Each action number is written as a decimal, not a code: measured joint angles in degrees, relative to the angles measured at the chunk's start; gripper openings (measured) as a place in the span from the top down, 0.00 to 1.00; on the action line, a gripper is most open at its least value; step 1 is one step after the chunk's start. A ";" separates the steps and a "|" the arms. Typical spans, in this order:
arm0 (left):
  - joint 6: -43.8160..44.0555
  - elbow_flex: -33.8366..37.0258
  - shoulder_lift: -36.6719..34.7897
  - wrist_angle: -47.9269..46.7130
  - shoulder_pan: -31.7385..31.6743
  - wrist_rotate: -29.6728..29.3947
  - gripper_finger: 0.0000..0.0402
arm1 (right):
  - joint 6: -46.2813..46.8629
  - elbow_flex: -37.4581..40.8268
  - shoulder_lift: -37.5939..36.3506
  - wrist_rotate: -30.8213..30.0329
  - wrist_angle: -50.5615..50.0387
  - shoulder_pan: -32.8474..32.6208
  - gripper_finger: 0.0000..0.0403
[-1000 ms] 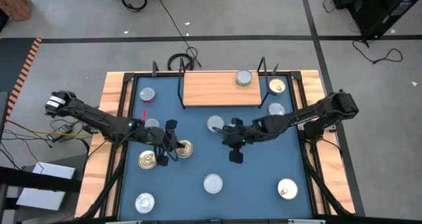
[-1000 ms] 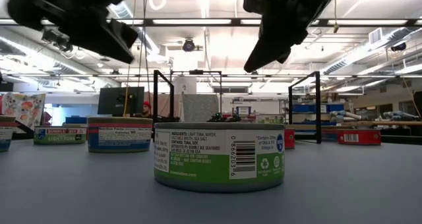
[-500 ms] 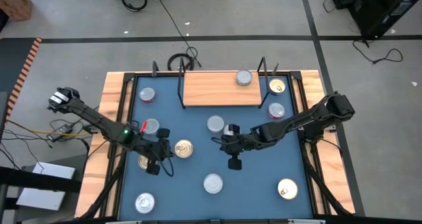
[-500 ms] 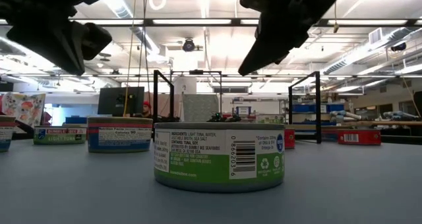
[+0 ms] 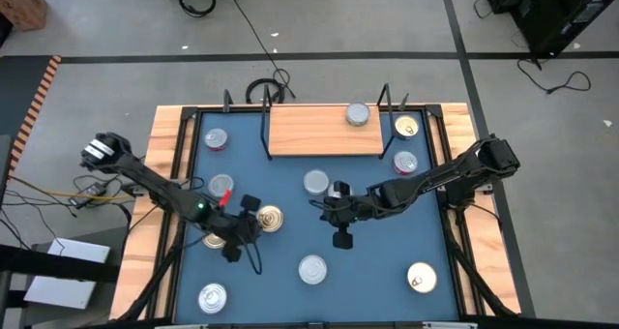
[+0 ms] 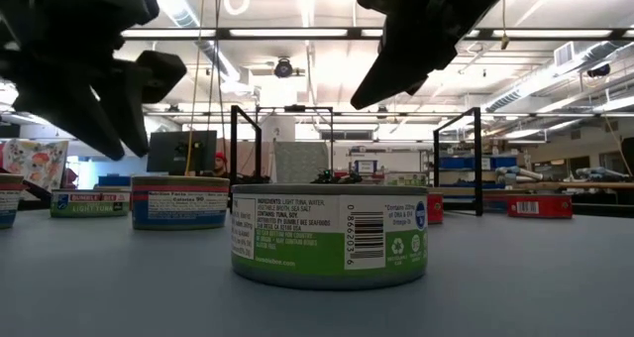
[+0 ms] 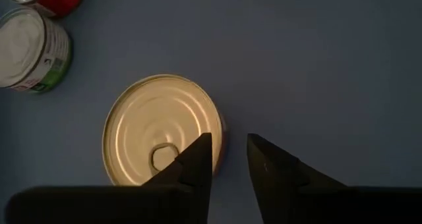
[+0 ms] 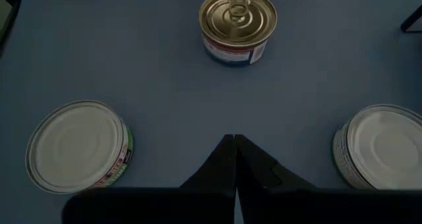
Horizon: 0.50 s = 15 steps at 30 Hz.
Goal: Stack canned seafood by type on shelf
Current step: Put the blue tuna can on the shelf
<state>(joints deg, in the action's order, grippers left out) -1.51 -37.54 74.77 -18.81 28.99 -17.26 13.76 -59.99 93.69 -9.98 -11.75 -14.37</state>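
Observation:
A gold-lidded tin [image 5: 269, 218] stands on the blue table, left of centre. My left gripper [image 5: 250, 230] hangs just above it, slightly open. In the left wrist view one fingertip [image 7: 198, 155] shows over the rim of that tin [image 7: 161, 128] and the other over bare table; no touch shows. My right gripper [image 5: 317, 209] hovers shut above mid-table, pointing at the same tin [image 8: 237, 16] from the table's right. The shelf [image 5: 324, 131] stands at the far edge with one silver-lidded tin [image 5: 358, 114] on its board.
A second gold tin [image 5: 209, 240] is half hidden under my left arm. Silver tins [image 5: 311, 269] [image 5: 314, 182] flank my right gripper. More tins [image 5: 421, 278] [image 5: 211, 295] [image 5: 215, 138] [image 5: 404, 162] are scattered around. A wooden rim [image 5: 164, 174] borders the table.
My left gripper has moved toward the table's near edge and down, ending close over the gold-lidded tin, and its fingers have parted a little. My right gripper has hardly moved. No tin has shifted.

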 joint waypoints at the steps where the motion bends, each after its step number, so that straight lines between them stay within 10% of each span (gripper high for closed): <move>1: -0.65 0.00 0.45 0.07 0.00 -0.54 0.75 | 0.00 0.00 0.00 0.00 0.16 0.00 0.97; 15: -3.14 0.00 4.89 -0.23 -0.13 -2.94 0.75 | -0.44 0.00 0.00 0.00 0.57 0.00 0.97</move>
<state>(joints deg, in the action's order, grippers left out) -4.65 -37.54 79.65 -19.04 28.86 -20.20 13.32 -59.99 93.69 -9.98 -11.18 -14.37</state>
